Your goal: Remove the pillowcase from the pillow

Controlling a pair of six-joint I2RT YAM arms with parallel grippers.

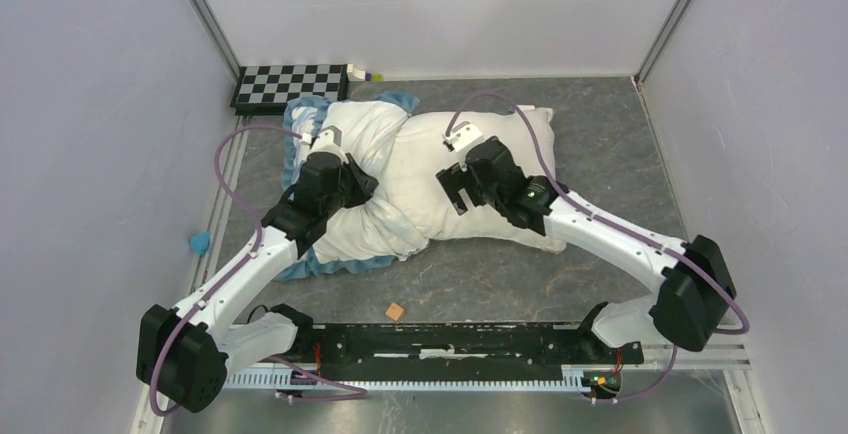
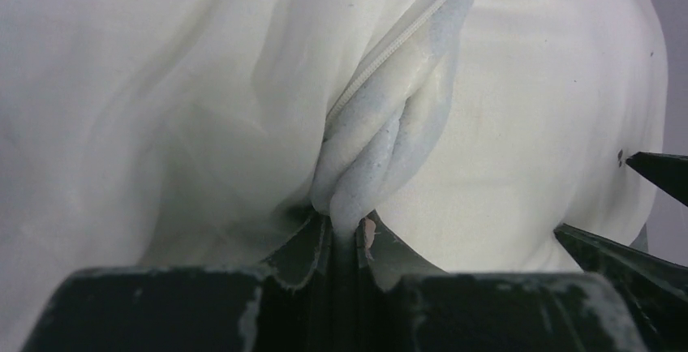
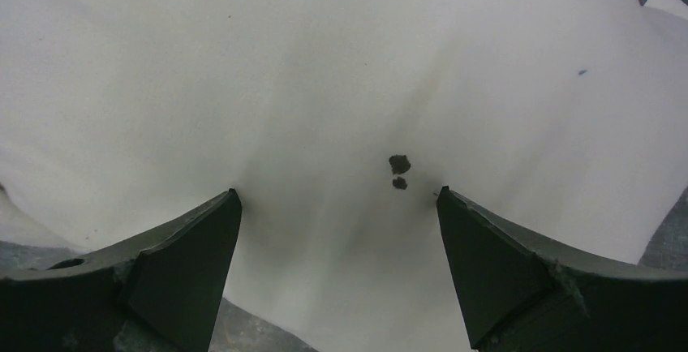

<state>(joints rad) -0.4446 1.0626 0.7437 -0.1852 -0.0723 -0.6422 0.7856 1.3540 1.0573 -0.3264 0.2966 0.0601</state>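
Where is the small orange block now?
Top view, left of centre: the small orange block lies between the blue-trimmed white pillowcase and the black base rail.

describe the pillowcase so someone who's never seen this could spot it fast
On the grey table lies a white pillow. The pillowcase is the crumpled cover bunched over its left end, pinched in the left claw. Only it has a blue ruffled edge; the pillow is plain.
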